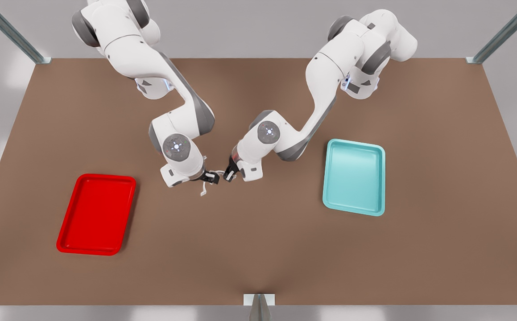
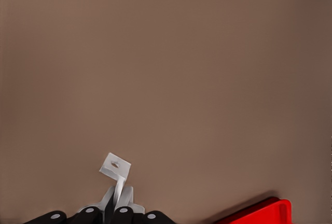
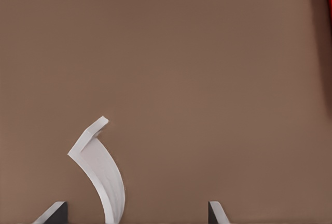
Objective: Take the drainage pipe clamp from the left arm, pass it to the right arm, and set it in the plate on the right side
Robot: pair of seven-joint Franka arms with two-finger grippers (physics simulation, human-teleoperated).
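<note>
The drainage pipe clamp [image 1: 204,189] is a thin white arch strap hanging just above the table centre. My left gripper [image 1: 213,178], on the arm at the front view's left, is shut on it. The left wrist view shows the clamp's foot tab [image 2: 116,168] sticking out beyond the shut left gripper [image 2: 118,206]. Facing it a short way to the front view's right, my right gripper [image 1: 229,174] is open. In the right wrist view the clamp [image 3: 101,175] curves up between the spread fingers of the right gripper [image 3: 136,212], closer to one finger, touching neither. The red plate [image 1: 97,215] lies at the front view's left.
A teal tray [image 1: 354,177] lies at the front view's right, beyond the right arm's elbow. A corner of the red plate [image 2: 259,211] is near the left gripper. Bare brown table surrounds both grippers, with metal posts at the table corners.
</note>
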